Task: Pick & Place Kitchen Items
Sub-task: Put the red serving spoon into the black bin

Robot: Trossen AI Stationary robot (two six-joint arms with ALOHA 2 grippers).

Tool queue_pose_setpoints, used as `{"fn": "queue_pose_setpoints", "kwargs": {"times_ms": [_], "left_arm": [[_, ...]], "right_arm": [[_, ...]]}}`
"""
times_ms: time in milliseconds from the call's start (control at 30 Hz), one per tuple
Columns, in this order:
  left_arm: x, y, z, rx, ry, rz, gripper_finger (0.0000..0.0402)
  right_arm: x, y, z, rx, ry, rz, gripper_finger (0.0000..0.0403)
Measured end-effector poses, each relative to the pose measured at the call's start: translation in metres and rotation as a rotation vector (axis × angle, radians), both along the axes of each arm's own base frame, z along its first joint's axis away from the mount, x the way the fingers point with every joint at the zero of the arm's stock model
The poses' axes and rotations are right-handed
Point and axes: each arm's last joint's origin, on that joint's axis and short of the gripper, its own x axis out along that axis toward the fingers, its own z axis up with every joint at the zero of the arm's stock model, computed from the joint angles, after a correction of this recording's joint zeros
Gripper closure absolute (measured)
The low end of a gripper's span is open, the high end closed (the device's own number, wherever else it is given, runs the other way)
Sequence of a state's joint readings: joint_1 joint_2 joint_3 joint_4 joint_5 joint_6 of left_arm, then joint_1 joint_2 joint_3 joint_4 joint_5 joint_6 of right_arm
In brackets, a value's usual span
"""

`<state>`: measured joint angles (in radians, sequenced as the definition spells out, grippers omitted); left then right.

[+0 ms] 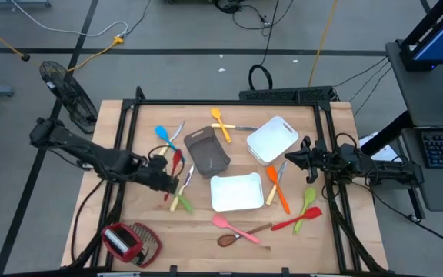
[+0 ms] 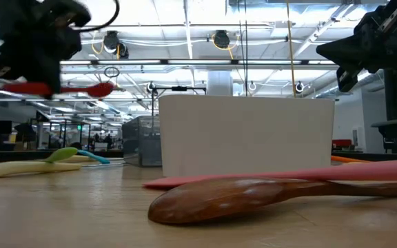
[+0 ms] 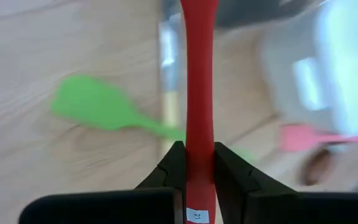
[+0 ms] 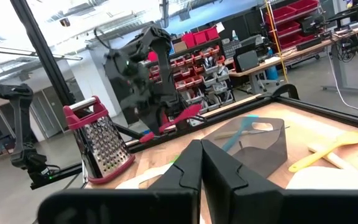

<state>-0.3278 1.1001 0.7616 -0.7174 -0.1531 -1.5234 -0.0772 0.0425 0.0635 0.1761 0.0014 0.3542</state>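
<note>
One red plastic spoon (image 3: 197,74) clamped in left gripper (image 3: 197,163), lifted above table's left side; carry step. Next: place in grey bin (image 1: 207,151). Right gripper (image 1: 296,157) closed, empty, waiting right.

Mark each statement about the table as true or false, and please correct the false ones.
1. The left end effector is shut on a red utensil. True.
2. The right end effector holds the orange fork. False: it is shut and holds nothing; the orange fork lies on the table.
3. The grey bin stands between the two white trays. False: both white trays lie to its right.
4. The wooden spoon lies on the table. True.
5. The red grater stands at the table's near left corner. True.
</note>
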Motion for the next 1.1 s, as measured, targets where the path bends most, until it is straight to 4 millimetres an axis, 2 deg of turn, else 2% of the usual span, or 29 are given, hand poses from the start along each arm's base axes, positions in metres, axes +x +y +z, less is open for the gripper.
{"fn": "queue_pose_setpoints", "kwargs": {"times_ms": [200, 667, 1100], "left_arm": [[0.005, 0.007, 0.015, -0.059, -0.151, 0.024, 0.0362], [0.027, 0.018, 0.031, -0.212, -0.374, 0.025, 0.0362], [0.035, 0.020, 0.045, -0.388, -0.537, 0.325, 0.0362]], "right_arm": [[0.000, 0.000, 0.000, 0.000, -0.002, -0.001, 0.0403], [0.000, 0.000, 0.001, 0.000, -0.008, -0.001, 0.0403], [0.000, 0.000, 0.001, 0.000, -0.008, 0.001, 0.0403]]}}
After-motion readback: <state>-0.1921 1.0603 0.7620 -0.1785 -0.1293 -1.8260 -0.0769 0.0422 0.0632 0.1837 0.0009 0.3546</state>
